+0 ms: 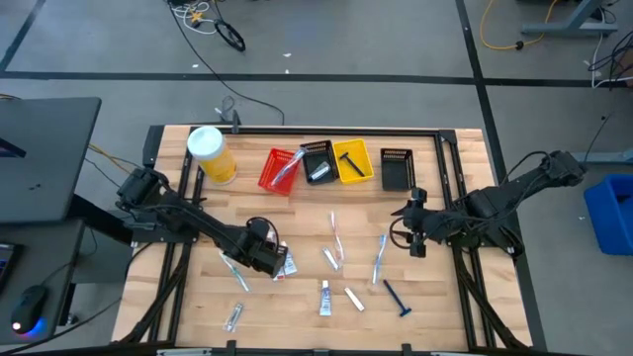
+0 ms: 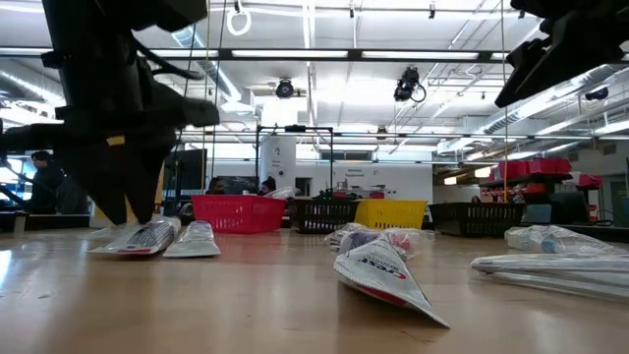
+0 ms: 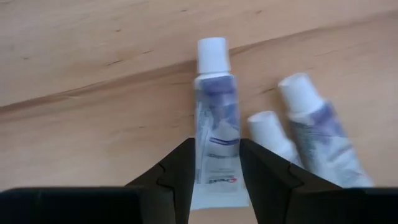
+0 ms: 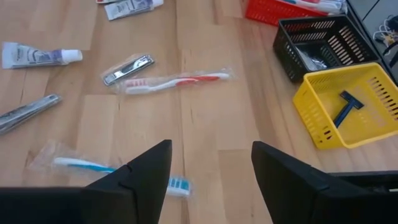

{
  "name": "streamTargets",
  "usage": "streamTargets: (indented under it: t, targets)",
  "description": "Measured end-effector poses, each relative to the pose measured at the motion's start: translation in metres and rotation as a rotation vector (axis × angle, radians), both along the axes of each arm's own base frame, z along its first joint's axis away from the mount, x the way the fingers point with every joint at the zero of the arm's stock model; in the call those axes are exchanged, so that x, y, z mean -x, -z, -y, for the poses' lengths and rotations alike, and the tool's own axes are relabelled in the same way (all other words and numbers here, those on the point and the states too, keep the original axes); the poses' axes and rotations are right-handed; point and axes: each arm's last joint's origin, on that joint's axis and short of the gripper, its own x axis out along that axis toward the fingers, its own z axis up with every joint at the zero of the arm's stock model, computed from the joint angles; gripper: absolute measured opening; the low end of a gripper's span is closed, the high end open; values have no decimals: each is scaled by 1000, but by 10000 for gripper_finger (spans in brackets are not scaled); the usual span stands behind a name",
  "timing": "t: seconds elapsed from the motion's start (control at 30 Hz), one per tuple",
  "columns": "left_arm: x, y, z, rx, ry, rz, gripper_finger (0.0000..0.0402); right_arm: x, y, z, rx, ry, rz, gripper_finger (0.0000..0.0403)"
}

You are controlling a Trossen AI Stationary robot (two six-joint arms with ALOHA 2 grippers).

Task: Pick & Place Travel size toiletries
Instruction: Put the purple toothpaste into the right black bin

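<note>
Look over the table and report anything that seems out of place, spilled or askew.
Nothing looks damaged or spilled. Toiletries lie scattered at all angles on the table, awaiting sorting. One razor is already in the yellow bin. The left gripper straddles a toothpaste tube; the right gripper hangs open above a toothbrush.

Small toiletries (image 1: 337, 259) scattered flat across the table (image 1: 445, 307)

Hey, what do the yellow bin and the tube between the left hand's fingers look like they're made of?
The yellow bin looks like molded hard plastic: slotted walls, uniform colour, slight sheen. The tube, between the open fingers of the left hand, seems soft plastic or laminate, with printed white-and-blue skin, a flat crimped end and a smooth white cap, probably rigid plastic. The right hand hovers open above the table.
</note>
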Motion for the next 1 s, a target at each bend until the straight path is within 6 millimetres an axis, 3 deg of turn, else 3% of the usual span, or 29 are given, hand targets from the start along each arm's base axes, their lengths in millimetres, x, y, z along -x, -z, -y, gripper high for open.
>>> streamTargets:
  t: [0.27, 0.67, 0.83, 1.0]
  targets:
    - [-3, 12, 2, 13, 14, -40, 128, -1, -1, 0, -5, 0, 9, 220]
    - [-3, 11, 2, -5, 40, -44, 51, -9, 2, -5, -20, -15, 18, 232]
    - [-8, 5, 4, -20, 100, -43, 52, -27, 14, -9, 16, -62, 88, 249]
    - [-18, -18, 4, -98, 200, 8, 52, -50, 31, -4, 20, -94, 176, 258]
